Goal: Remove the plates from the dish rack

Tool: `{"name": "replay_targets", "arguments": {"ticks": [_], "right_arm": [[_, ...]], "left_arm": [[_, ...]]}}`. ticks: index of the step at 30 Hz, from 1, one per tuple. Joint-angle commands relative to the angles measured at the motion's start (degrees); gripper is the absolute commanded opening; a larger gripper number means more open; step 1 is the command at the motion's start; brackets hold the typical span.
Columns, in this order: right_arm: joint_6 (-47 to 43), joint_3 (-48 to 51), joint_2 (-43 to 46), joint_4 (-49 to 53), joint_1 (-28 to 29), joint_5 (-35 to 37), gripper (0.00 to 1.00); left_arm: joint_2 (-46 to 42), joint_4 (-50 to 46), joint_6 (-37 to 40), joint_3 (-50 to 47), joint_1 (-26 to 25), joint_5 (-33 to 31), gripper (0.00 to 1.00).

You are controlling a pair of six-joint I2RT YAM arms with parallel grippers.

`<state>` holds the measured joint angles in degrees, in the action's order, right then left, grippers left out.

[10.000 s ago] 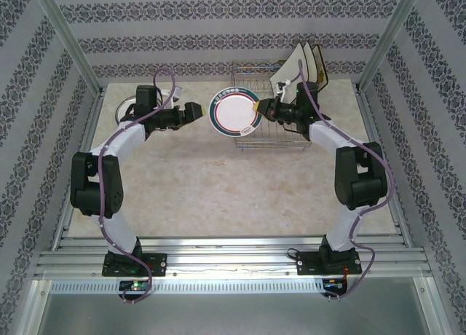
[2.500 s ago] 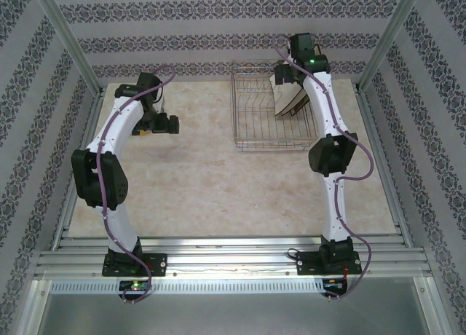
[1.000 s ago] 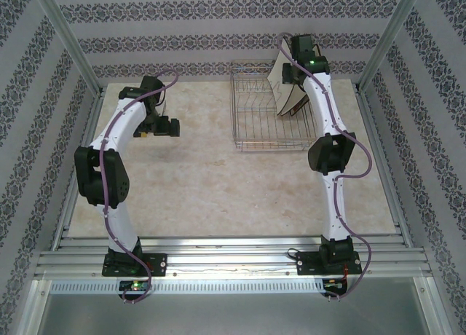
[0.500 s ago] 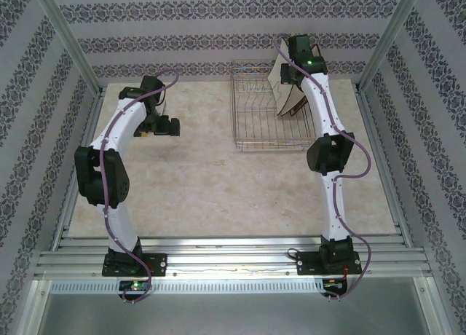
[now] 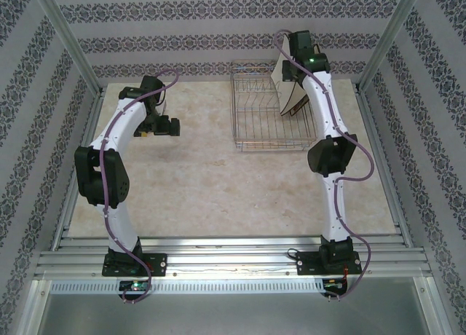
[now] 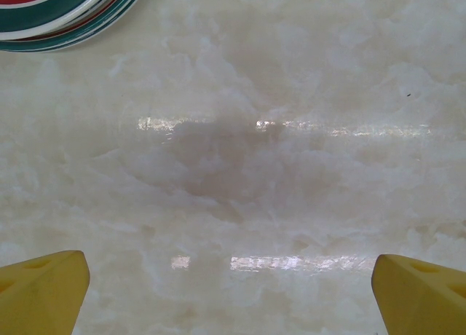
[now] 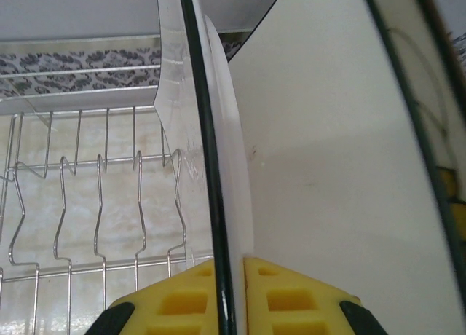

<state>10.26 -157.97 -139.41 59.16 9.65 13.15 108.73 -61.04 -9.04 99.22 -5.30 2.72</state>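
Both arms rise from their bases at the near edge of the desk (image 5: 218, 175), a pale marbled surface. The left arm bends over the left side of the desk, and the left end effector (image 5: 169, 125) hangs low above bare marble, well apart from the dish rack (image 5: 266, 116). In the left wrist view the left end effector (image 6: 233, 295) is spread wide. Its two yellow fingertips (image 6: 40, 291) sit at the bottom corners of that picture with nothing between them but desk. At the top left corner of the same view lies the edge of a stack of round plates (image 6: 62, 4), white with teal and red rims, flat on the desk and clear of the fingers.

Farther back, the wire dish rack stands on the right half of the desk, and most of its slots hold nothing. The right arm stretches over the rack's right side, and the right end effector (image 5: 290, 80) points down at the far right corner. There a cream square plate (image 5: 287, 95) leans tilted.

In the right wrist view the right end effector (image 7: 231, 298) is closed narrow on the dark-rimmed edge of that square plate (image 7: 234, 182). One yellow pad (image 7: 178, 302) presses each face. A second square plate (image 7: 335, 175) stands just beside it on the right. The rack's upright wires (image 7: 98, 204) show to the left.
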Motion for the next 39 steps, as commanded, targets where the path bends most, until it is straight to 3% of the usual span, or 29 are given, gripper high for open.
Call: {"name": "replay_targets", "arguments": {"ticks": [1, 10, 18, 21, 26, 33, 39], "right_arm": [[-0.3, -2.3, 8.7, -7.5, 0.8, 2.9, 0.0], [-2.0, -2.3, 13.1, -6.2, 0.8, 4.8, 0.0], [-0.2, 0.1, 17.2, -5.1, 0.6, 0.6, 0.0], [2.7, 2.8, 19.2, -6.0, -0.2, -4.6, 0.0], [9.6, 12.2, 24.8, -10.9, -3.3, -20.1, 0.0], [25.2, 48.5, 40.0, -41.6, -7.2, -45.9, 0.0], [43.7, 74.5, 46.6, -74.6, -7.0, -58.4, 0.0]], "left_arm": [[0.3, 0.4, 0.2, 0.6, -0.8, -1.0, 1.0], [1.0, -0.1, 0.2, 1.3, -0.8, -1.5, 1.0], [0.9, -0.3, 0.1, 1.1, -0.8, -1.7, 1.0], [0.8, -0.1, 0.1, 0.9, -0.8, -1.4, 1.0], [1.1, 0.3, 0.3, 0.7, -0.8, -1.1, 1.0], [1.9, 0.6, 0.8, 1.0, -0.8, -1.4, 0.99], [2.4, 1.8, 0.8, 1.1, -0.8, -1.5, 1.0]]}}
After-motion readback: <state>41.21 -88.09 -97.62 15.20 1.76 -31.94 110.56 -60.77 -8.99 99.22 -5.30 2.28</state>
